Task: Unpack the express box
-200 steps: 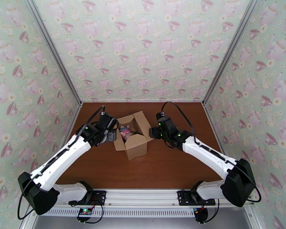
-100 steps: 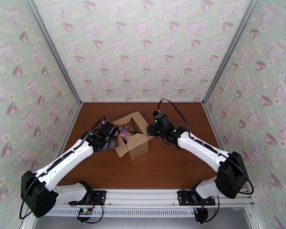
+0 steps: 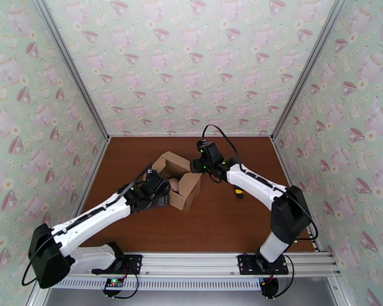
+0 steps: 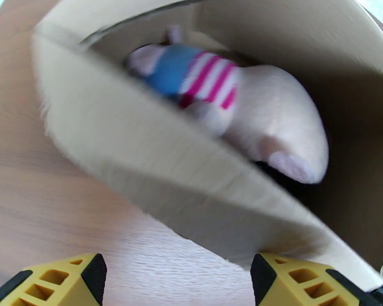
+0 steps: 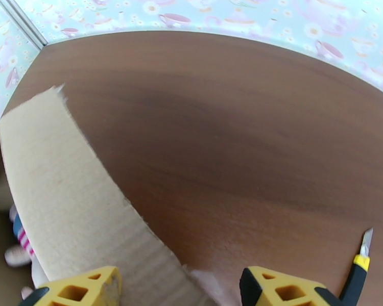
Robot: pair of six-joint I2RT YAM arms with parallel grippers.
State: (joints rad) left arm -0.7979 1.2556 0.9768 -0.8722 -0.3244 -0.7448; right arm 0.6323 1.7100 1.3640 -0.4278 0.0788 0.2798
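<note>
The express box [image 3: 184, 187], upright a moment ago, is still upright between both jaws, its mouth facing up near the released left jaws. The plush doll [image 4: 253, 113] is lying just ahead of them, likely reachable. The released right jaws are straddling a flap [image 5: 64, 200].
</note>
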